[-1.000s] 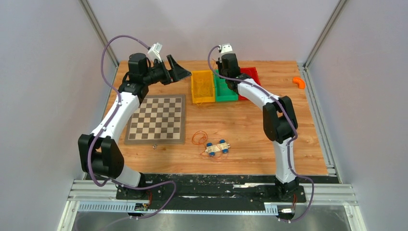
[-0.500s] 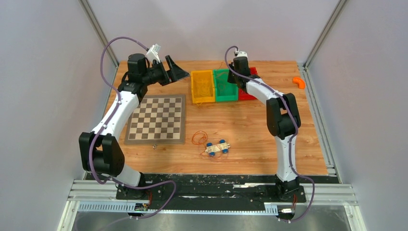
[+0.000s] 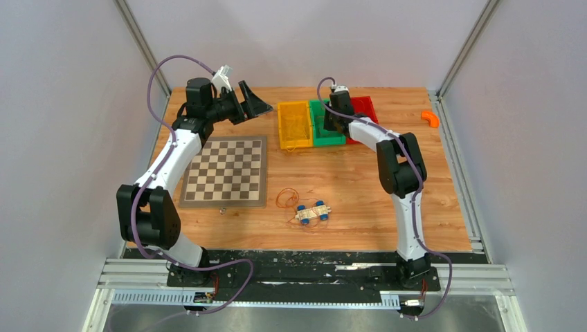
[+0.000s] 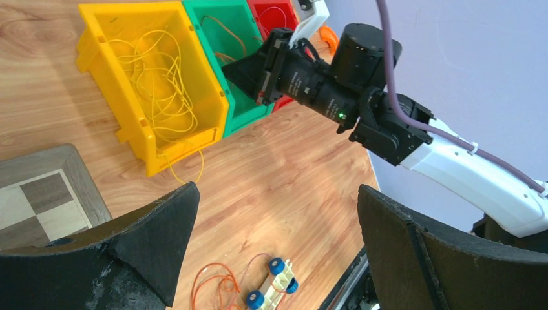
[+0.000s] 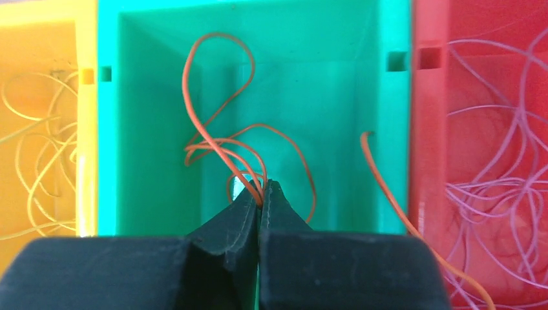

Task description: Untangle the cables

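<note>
My right gripper is shut on a thin orange cable whose loops curl up inside the green bin. One orange strand trails over that bin's right wall towards the red bin, which holds pale thin cables. Yellow cables fill the yellow bin, with one loop hanging over its front. More orange cable loops lie on the table. My left gripper is open and empty, raised left of the yellow bin.
A small wooden toy with blue wheels lies beside the orange loops on the table. A chessboard sits under the left arm. An orange object rests at the back right edge.
The right gripper swung right toward the red bin, then came back left and lower over the green bin. The left arm has barely moved.
</note>
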